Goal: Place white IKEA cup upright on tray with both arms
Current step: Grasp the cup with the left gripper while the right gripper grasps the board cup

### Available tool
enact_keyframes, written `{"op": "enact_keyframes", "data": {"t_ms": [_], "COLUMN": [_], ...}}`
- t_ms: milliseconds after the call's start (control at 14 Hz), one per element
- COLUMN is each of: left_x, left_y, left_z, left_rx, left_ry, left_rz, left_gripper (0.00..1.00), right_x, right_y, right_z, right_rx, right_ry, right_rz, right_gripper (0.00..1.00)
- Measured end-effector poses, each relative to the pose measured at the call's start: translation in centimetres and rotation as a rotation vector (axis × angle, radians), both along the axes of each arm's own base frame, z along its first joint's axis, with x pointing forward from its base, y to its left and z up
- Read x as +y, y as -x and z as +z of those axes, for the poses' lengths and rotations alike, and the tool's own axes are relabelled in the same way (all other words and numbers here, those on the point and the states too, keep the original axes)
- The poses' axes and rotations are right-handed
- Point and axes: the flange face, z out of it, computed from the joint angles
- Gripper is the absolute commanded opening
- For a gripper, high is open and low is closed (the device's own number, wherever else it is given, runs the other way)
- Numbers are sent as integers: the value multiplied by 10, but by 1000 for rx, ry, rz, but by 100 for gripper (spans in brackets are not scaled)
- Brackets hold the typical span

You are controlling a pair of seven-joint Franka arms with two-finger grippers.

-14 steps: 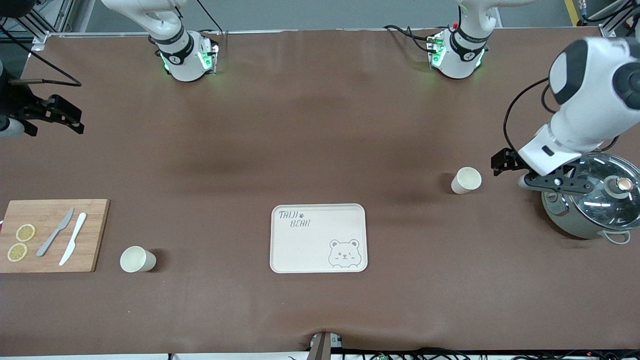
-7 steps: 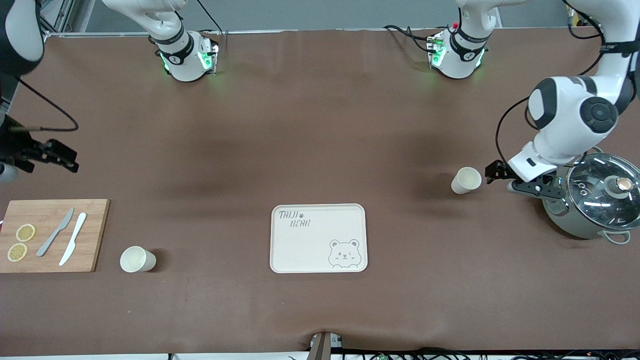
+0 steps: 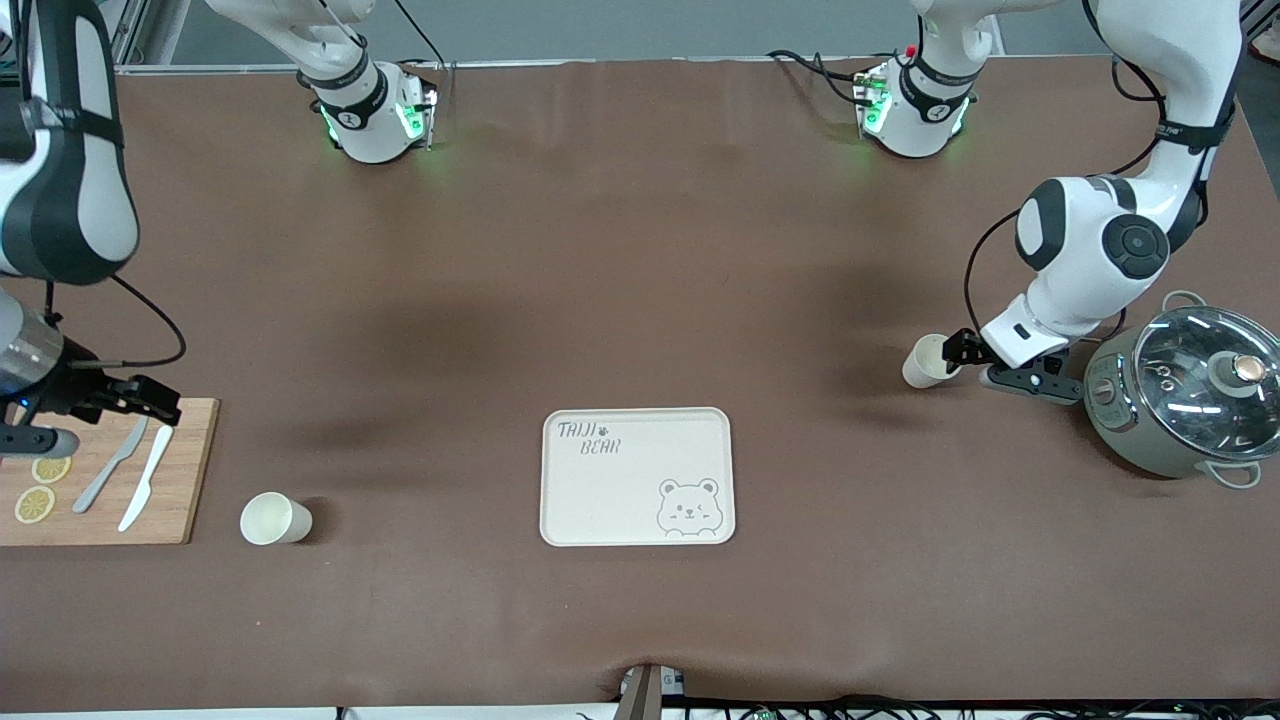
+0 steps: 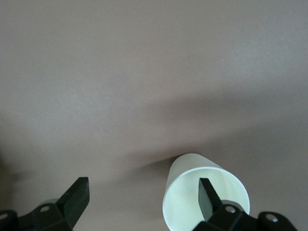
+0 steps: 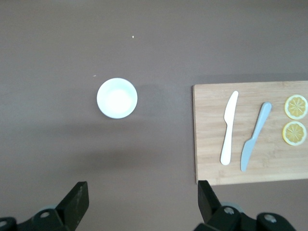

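Observation:
The cream "TAIJI BEAR" tray lies mid-table, nothing on it. One white cup stands upright toward the left arm's end. My left gripper is open right beside it. In the left wrist view one finger sits over the mouth of this cup; my left gripper holds nothing. A second white cup stands upright toward the right arm's end, beside a wooden cutting board. My right gripper is open over that board's edge; in its wrist view it looks down on this cup.
A grey pot with a glass lid stands close beside my left gripper. The cutting board carries a white knife, a grey knife and two lemon slices. The robot bases stand along the table's top edge.
The left gripper has come down from over the pot to the cup's rim. The right gripper has come down from near the table edge to over the cutting board.

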Motion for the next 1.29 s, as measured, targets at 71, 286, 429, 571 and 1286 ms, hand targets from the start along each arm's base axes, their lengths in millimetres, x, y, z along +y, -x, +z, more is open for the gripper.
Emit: {"op": "enact_keyframes", "data": {"t_ms": [71,286,429,571,1286], "left_x": [0,-2,-3,-4,-7], "left_y": [2,10,13,14,14], "left_z": [-5,-15,-19,-21,-19], "left_rx": [4,12,18,22,20], "left_ry": [1,2,3,3,6], "left_rz": [0,-3,-6,-7,9], "left_gripper": [100,100,100,1,0], "right_x": [-3,-8,-7,-5,-4], "right_y": [-6,-21,-28,-33,-66], "right_z": [-15,-59,-82,-99,-155], "right_rx": [-5,-25,-38,-48,-92], "right_ry": [-2,-1,-3,-7,-10], "right_rz": [-6,-16,-33,-55,-101], "right_gripper": [100,100,100,100,100]}}
